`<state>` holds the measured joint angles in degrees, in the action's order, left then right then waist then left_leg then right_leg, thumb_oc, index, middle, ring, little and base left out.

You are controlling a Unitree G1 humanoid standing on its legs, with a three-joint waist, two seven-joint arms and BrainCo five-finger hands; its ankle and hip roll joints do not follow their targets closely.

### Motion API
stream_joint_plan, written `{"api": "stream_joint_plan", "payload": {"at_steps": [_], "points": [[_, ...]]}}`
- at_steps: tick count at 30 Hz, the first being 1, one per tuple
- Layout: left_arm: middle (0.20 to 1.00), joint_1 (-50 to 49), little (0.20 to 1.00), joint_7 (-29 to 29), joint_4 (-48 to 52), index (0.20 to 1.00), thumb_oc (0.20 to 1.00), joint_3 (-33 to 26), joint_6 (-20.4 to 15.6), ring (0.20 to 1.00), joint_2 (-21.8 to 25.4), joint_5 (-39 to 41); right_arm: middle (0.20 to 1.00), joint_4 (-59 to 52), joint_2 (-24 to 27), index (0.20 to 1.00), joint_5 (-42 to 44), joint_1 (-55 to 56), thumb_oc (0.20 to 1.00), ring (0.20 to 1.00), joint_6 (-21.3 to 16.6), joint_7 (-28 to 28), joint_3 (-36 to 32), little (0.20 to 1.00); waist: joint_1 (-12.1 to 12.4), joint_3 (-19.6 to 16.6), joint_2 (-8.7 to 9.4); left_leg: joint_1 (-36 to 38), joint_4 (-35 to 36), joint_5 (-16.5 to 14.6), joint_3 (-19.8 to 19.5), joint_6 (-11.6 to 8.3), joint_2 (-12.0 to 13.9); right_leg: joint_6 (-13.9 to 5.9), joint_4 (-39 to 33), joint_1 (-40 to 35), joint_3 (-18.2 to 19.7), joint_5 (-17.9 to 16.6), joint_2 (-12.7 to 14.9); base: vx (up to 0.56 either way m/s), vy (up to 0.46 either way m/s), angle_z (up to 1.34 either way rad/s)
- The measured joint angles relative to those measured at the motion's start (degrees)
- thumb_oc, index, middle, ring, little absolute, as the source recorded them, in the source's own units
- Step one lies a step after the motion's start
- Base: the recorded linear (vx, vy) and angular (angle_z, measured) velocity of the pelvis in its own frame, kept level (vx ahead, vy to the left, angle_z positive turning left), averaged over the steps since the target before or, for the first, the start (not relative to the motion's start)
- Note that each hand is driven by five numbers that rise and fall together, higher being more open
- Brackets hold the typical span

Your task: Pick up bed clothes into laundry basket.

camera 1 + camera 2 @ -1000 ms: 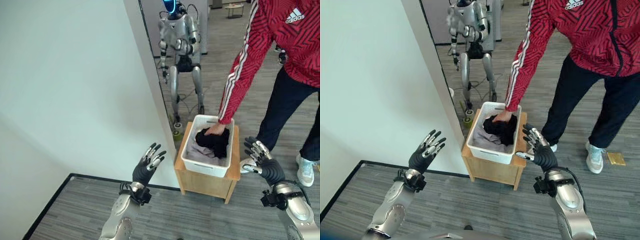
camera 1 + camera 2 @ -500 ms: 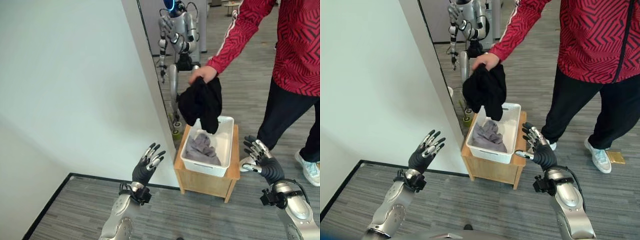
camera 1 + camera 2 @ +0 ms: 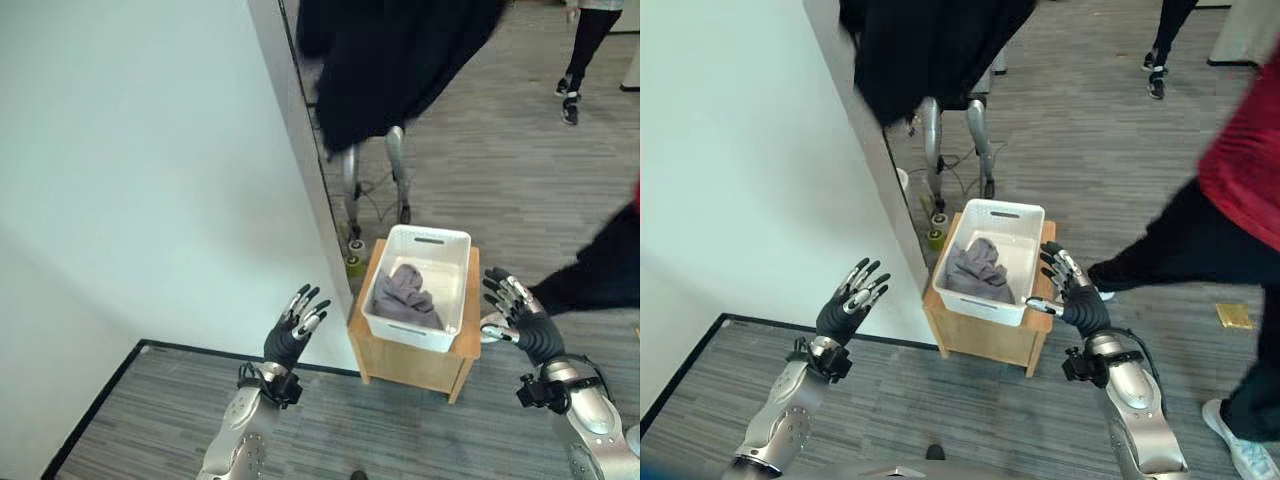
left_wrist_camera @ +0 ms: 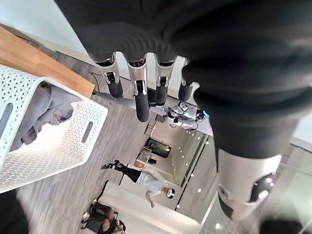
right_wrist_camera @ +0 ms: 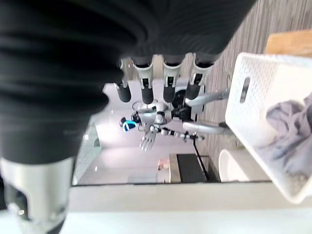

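On the small wooden table (image 3: 415,360), the white laundry basket (image 3: 418,287) holds soft, light grey clothes (image 3: 405,296), best pinched at a raised fold, between my spread, empty left robot hand (image 3: 294,332) and right robot hand (image 3: 520,318).

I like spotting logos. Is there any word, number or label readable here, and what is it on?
None can be read.
White laundry basket: no label shows.
Grey cloth inside it: plain.
Wooden stand under it: bare.
Black garment up in the air: no print visible.

Silver arms; each hand (image 3: 852,300) dark-covered, silver fingers dark-tipped.
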<state>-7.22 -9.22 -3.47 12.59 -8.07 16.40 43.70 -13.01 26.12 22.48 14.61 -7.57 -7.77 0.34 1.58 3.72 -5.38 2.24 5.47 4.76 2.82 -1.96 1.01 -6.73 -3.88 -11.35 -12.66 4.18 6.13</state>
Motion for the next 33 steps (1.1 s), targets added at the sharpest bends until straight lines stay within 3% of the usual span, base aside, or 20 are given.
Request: {"api": "stream_joint_plan", "payload": {"at_steps": [20,22,23,24,25,26,27,29,31,32,33], "points": [[1.000,-2.02,1.000,-0.35,-0.01,1.000,1.000,-2.04,0.44,1.000,0.01,0.00,1.000,-0.01,0.01,1.000,0.02,-0.78,1.000,1.000,0.16,-1.05,0.25,1.000,1.55,0.24,0.34,0.47,-0.02,0.54,-3.37,-0.48,-0.10,0.32,-1.34,-2.94,-3.44,0.13,-0.79,-0.03,-0.027,0.09],[1.000,-3.16,1.000,-0.52,-0.10,1.000,1.000,-3.19,1.00,1.000,0.00,0.01,1.000,0.91,0.05,1.000,0.09,-2.13,1.000,1.000,0.06,-0.99,1.38,1.000,3.50,0.77,0.87,-2.61,-3.19,1.12,-3.67,-1.05,0.09,0.58,-1.02,-1.61,-4.06,0.22,-1.35,-0.27,-0.068,0.26],[1.000,-2.43,1.000,-0.62,-0.25,1.000,1.000,-3.42,1.05,1.000,0.05,0.04,1.000,1.36,0.62,1.000,0.11,-3.87,1.000,1.000,0.09,-0.88,2.71,1.000,3.90,2.08,1.07,-6.29,-7.44,2.21,-3.08,-2.60,-0.73,1.39,-0.22,-0.80,-5.44,0.18,-1.25,-0.17,-0.039,0.82],[1.000,-0.93,1.000,-0.72,-0.82,1.000,1.000,-3.42,1.12,1.000,0.02,0.04,1.000,1.20,1.47,1.000,0.06,-5.26,1.000,1.000,0.13,-0.84,3.66,1.000,3.90,4.10,2.26,-8.39,-7.22,6.35,-1.71,-7.49,-1.60,2.71,0.05,-0.37,-8.00,-0.39,-0.94,-0.06,-0.037,1.18],[1.000,0.60,1.000,-0.78,-1.93,1.000,1.000,-3.26,1.17,1.000,-0.10,0.03,1.000,0.64,2.18,1.000,0.03,-6.39,1.000,1.000,0.19,-0.35,4.63,1.000,3.26,5.18,4.08,-9.11,-4.70,8.45,3.88,-11.27,-0.51,4.86,-0.34,0.94,-11.30,-1.32,0.61,0.00,-0.023,1.13],[1.000,1.09,1.000,-0.80,-2.85,1.000,1.000,-3.91,1.18,1.000,0.34,0.04,1.000,0.22,2.25,1.000,-0.02,-8.93,1.000,1.000,0.39,-0.23,6.19,1.000,3.83,5.72,4.99,-9.93,-9.36,2.62,18.47,-3.70,2.56,5.21,-1.43,0.90,-12.61,-2.64,0.88,0.03,-0.007,0.78],[1.000,0.79,1.000,-0.79,-3.48,1.000,1.000,-4.68,1.25,1.000,0.82,0.04,1.000,-0.38,1.62,1.000,-0.02,-10.97,1.000,1.000,0.51,-0.10,7.61,1.000,4.87,6.39,6.71,-9.21,-14.02,-0.12,25.82,-1.64,4.39,5.11,-1.84,0.87,-13.64,-2.96,1.92,-0.03,-0.005,0.59],[1.000,0.73,1.000,-0.85,-4.17,1.000,1.000,-4.37,1.38,1.000,1.12,0.02,1.000,-3.58,1.51,1.000,-0.02,-11.03,1.000,1.000,0.46,0.21,7.30,1.000,4.34,7.26,8.90,-6.49,-18.94,-2.85,31.97,-2.03,6.74,4.68,-1.80,-0.63,-18.26,-2.90,3.97,-0.03,0.005,1.08],[1.000,1.19,1.000,-0.85,-4.29,1.000,1.000,-3.80,1.39,1.000,1.04,-0.01,1.000,-4.90,1.66,1.000,-0.01,-9.62,1.000,1.000,-0.61,1.11,6.14,1.000,1.24,6.35,7.69,-3.08,-20.08,-5.27,42.41,-1.07,10.27,3.30,-1.67,-3.14,-25.32,-1.89,3.91,0.11,0.140,2.04],[1.000,0.90,1.000,-0.69,-3.98,1.000,1.000,-3.90,1.25,1.000,-0.19,-0.01,1.000,-4.67,2.75,1.000,-0.10,-9.35,1.000,1.000,-0.58,1.44,5.01,1.000,2.46,3.97,2.44,-1.95,-15.47,-5.68,43.14,-1.13,11.91,1.05,1.22,-1.70,-28.20,-0.64,2.20,0.34,0.378,2.94],[1.000,3.12,1.000,-0.19,-5.30,1.000,1.000,-2.89,2.05,1.000,-1.51,-0.11,1.000,-1.95,1.88,1.000,-0.13,-8.90,1.000,1.000,-0.31,3.33,3.60,1.000,1.34,3.94,0.85,-2.04,-9.26,-6.33,30.45,0.99,3.58,-2.59,11.77,-2.44,-34.73,2.65,7.52,0.46,0.505,2.96]]}}
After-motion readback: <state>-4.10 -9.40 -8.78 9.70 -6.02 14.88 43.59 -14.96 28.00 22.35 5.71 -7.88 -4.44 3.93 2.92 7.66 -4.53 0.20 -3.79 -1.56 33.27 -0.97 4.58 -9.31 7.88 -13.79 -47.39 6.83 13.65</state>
